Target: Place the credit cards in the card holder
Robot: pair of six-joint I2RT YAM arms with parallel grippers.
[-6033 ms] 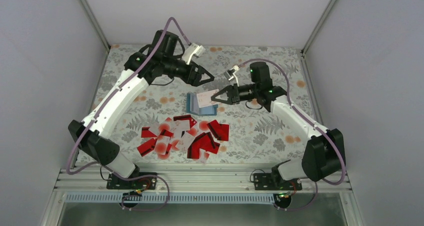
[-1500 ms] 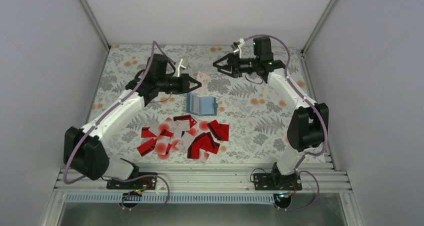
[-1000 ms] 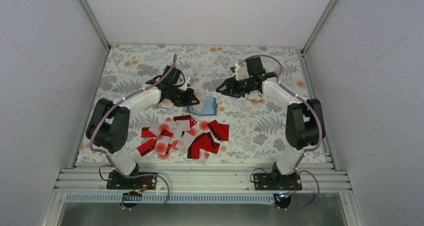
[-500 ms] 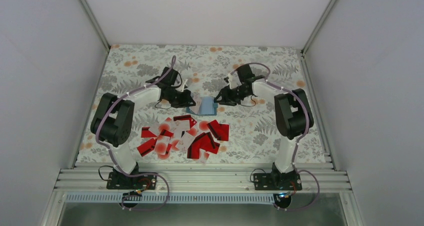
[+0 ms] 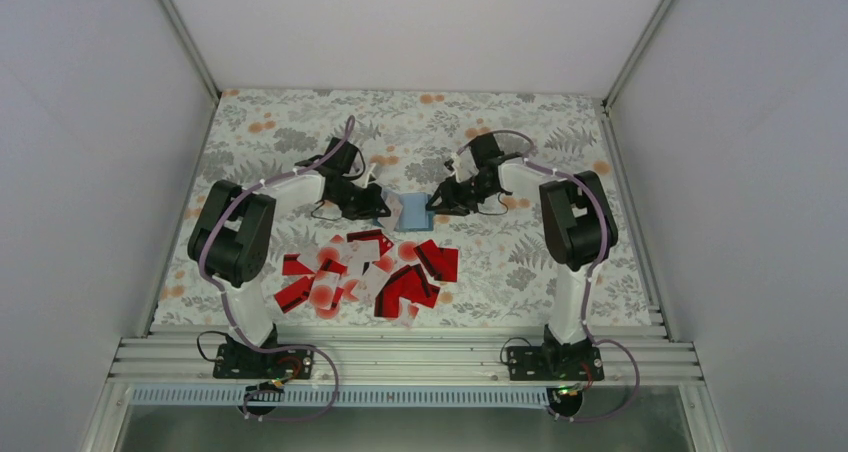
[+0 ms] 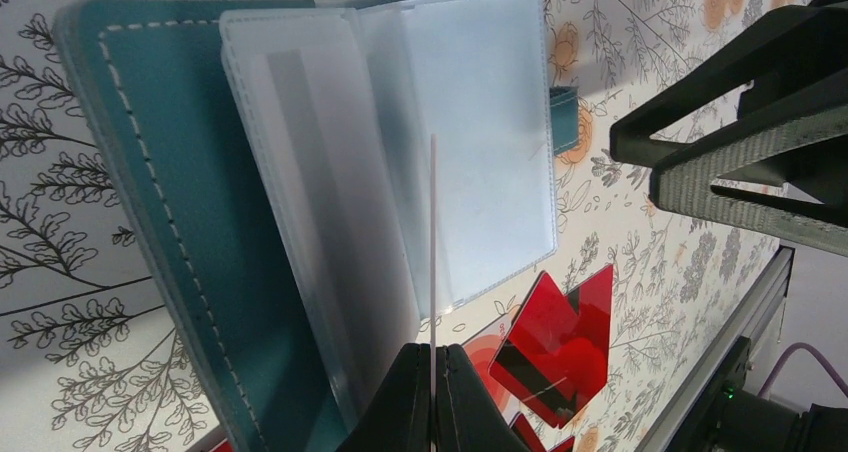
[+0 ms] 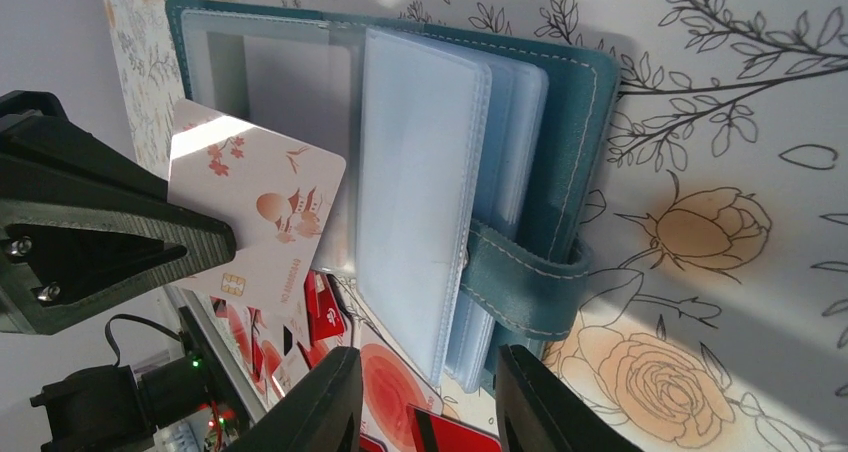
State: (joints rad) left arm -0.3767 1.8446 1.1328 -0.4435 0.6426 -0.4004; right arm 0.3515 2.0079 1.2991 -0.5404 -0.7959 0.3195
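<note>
1 card holder (image 5: 413,210), approx. 20 credit cards (image 5: 400,282); overlap hides exact no.

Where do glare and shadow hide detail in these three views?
Left wrist: glare whitens the clear sleeves of the card holder; the held card shows only edge-on, a thin line. Right wrist: hard dark shadows lie on the tablecloth beside the holder, and a bright patch washes out one corner of the card. Top external: even light, but the loose cards are too small for detail.
</note>
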